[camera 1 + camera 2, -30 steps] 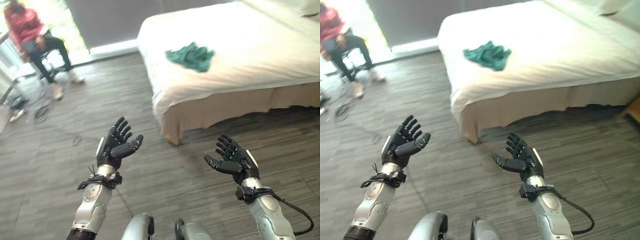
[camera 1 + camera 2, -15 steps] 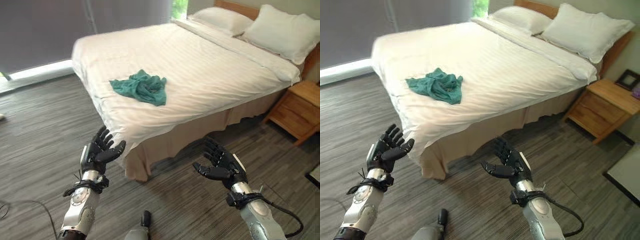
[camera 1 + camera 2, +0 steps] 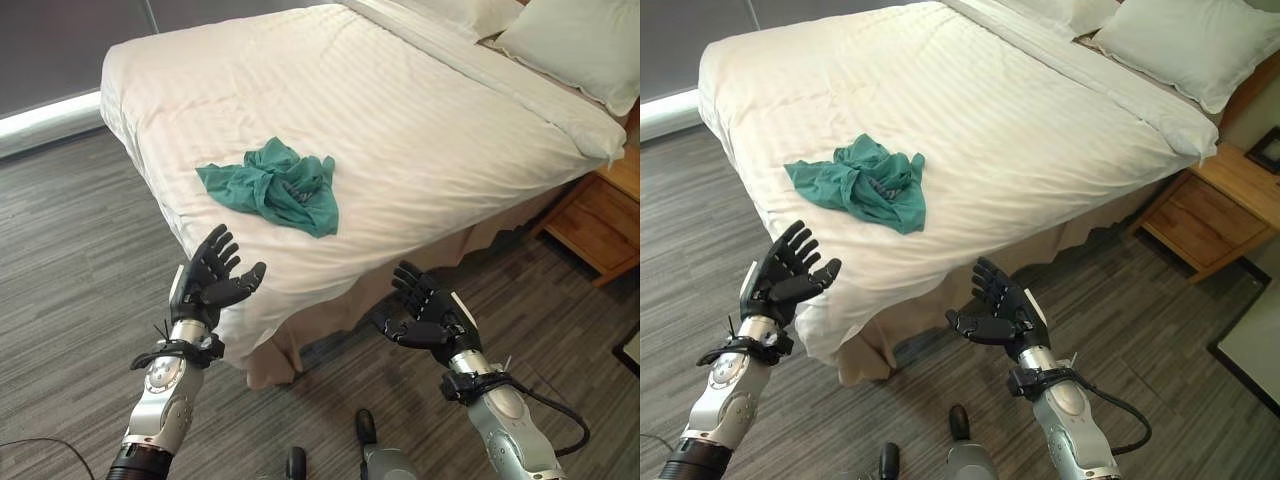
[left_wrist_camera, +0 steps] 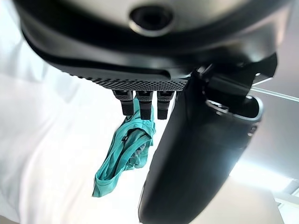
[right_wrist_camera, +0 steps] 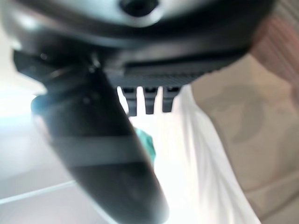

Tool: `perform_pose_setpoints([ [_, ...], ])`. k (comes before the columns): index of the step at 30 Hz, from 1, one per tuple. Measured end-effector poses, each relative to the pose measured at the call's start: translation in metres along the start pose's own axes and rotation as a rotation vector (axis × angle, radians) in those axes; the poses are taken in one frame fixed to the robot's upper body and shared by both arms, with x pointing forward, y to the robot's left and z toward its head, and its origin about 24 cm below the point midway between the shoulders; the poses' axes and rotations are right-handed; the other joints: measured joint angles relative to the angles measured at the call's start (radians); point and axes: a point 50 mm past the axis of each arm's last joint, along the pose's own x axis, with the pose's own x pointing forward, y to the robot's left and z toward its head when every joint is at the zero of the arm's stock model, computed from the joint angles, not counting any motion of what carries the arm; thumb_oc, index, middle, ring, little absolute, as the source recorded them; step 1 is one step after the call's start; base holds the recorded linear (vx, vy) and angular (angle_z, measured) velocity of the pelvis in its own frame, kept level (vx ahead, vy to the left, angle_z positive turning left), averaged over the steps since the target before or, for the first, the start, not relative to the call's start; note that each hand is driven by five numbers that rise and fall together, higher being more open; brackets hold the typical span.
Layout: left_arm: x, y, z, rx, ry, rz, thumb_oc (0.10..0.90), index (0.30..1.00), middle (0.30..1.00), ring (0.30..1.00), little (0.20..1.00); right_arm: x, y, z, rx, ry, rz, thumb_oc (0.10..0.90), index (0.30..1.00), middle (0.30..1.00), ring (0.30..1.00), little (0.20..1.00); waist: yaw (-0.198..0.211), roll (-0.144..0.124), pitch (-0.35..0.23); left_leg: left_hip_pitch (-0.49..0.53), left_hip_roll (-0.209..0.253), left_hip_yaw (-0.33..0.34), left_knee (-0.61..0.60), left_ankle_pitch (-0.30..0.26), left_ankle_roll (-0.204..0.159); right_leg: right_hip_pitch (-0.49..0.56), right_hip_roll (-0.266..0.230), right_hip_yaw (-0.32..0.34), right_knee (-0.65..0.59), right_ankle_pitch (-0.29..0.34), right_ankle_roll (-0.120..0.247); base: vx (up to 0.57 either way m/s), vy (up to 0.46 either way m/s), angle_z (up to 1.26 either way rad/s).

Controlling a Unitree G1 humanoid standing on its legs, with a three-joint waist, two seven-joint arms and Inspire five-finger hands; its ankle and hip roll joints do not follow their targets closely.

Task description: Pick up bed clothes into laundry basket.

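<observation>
A crumpled teal garment lies on the white bed near its lower-left corner, centre of the frame, while the left hand and right hand hover below it, fingers spread apart and holding nothing.

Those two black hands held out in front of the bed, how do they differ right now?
The left hand is raised higher, its outline overlapping the white bed near the corner; the right hand sits lower, in front of the beige bed skirt. The left hand is the one closer to the green garment. Both are open with fingers spread, hold nothing, and touch neither bed nor garment.
</observation>
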Motion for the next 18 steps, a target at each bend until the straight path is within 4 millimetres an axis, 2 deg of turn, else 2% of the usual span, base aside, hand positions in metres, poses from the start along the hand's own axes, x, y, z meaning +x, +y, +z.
perform_pose_setpoints([
  [3,-0.006,-0.007,-0.009,-0.031,0.020,-0.035,0.800,0.900,0.900,0.900,0.900,0.002,-0.011,0.004,-0.060,0.013,-0.014,0.800,0.900,0.900,0.900,0.900,0.027,0.018,0.001,0.008,0.047,0.003,-0.001,-0.017,-0.031,0.024,0.044,-0.013,-0.027,0.007,-0.021,0.09,-0.067,0.03],
  [6,-0.005,-0.009,-0.010,-0.073,0.018,-0.033,0.800,0.900,0.900,0.900,0.900,0.006,-0.024,0.020,-0.161,-0.001,-0.020,0.800,0.900,0.900,0.900,0.900,0.022,0.023,0.001,0.006,0.071,-0.011,-0.002,-0.030,-0.051,0.041,0.063,-0.046,-0.028,-0.007,-0.040,0.03,-0.094,0.18],
  [8,-0.005,-0.011,-0.004,-0.158,-0.015,-0.022,0.800,0.900,0.900,0.900,0.900,0.010,-0.041,0.044,-0.313,-0.027,-0.036,0.800,0.900,0.900,0.900,0.900,0.033,0.024,0.001,0.002,0.078,-0.026,-0.006,-0.037,-0.058,0.043,0.068,-0.062,-0.028,-0.016,-0.044,0.06,-0.092,0.32],
  [9,-0.005,-0.009,0.002,-0.185,-0.043,-0.010,0.800,0.900,0.900,0.900,0.900,0.015,-0.050,0.066,-0.425,-0.055,-0.038,0.800,0.900,0.900,0.900,0.900,0.035,0.026,0.002,-0.003,0.079,-0.035,-0.003,-0.031,-0.057,0.043,0.068,-0.066,-0.028,-0.016,-0.046,0.04,-0.093,0.16],
  [10,-0.005,-0.009,0.002,-0.185,-0.043,-0.010,0.800,0.900,0.900,0.900,0.900,0.015,-0.050,0.066,-0.425,-0.055,-0.038,0.800,0.900,0.900,0.900,0.900,0.035,0.026,0.002,-0.003,0.079,-0.035,-0.003,-0.031,-0.057,0.043,0.068,-0.066,-0.028,-0.016,-0.046,0.03,-0.086,0.13],
  [11,-0.005,-0.001,0.012,-0.224,-0.086,0.023,0.800,0.900,0.900,0.900,0.900,0.029,-0.059,0.108,-0.592,-0.118,-0.037,0.800,0.900,0.900,0.900,0.900,0.048,0.033,0.001,-0.004,0.080,-0.040,-0.005,-0.034,-0.060,0.043,0.069,-0.068,-0.028,-0.017,-0.045,0.02,-0.080,-0.01],
  [13,-0.004,0.002,0.020,-0.255,-0.128,0.034,0.800,0.900,0.900,0.900,0.900,0.044,-0.066,0.140,-0.651,-0.185,-0.078,0.800,0.900,0.900,0.900,0.900,0.056,0.034,0.000,-0.002,0.082,-0.037,-0.002,-0.032,-0.060,0.043,0.071,-0.068,-0.028,-0.016,-0.045,0.01,-0.079,0.03],
  [14,-0.005,0.006,0.024,-0.252,-0.158,0.047,0.800,0.900,0.900,0.900,0.900,0.061,-0.067,0.162,-0.663,-0.238,-0.117,0.800,0.900,0.900,0.900,0.900,0.074,0.037,-0.002,-0.003,0.085,-0.047,-0.001,-0.026,-0.056,0.045,0.072,-0.080,-0.028,-0.016,-0.045,0.01,-0.077,0.11],
  [16,-0.003,0.006,0.027,-0.249,-0.164,0.043,0.800,0.900,0.900,0.900,0.900,0.080,-0.065,0.183,-0.694,-0.254,-0.137,0.800,0.900,0.900,0.900,0.900,0.087,0.042,-0.004,-0.007,0.085,-0.059,-0.001,-0.017,-0.065,0.047,0.070,-0.094,-0.027,-0.016,-0.046,0.02,-0.069,0.20],
  [17,-0.003,0.006,0.028,-0.242,-0.171,0.040,0.800,0.900,0.900,0.900,0.900,0.097,-0.061,0.198,-0.730,-0.245,-0.144,0.800,0.900,0.900,0.900,0.900,0.101,0.044,-0.005,-0.009,0.088,-0.065,0.000,-0.015,-0.068,0.048,0.072,-0.099,-0.028,-0.015,-0.047,0.02,-0.069,0.21],
  [18,-0.002,0.006,0.030,-0.234,-0.172,0.033,0.800,0.900,0.900,0.900,0.900,0.104,-0.059,0.207,-0.768,-0.234,-0.148,0.800,0.900,0.900,0.900,0.900,0.122,0.046,-0.005,-0.007,0.090,-0.068,0.000,-0.013,-0.070,0.046,0.074,-0.102,-0.028,-0.014,-0.049,0.02,-0.062,0.17],
])
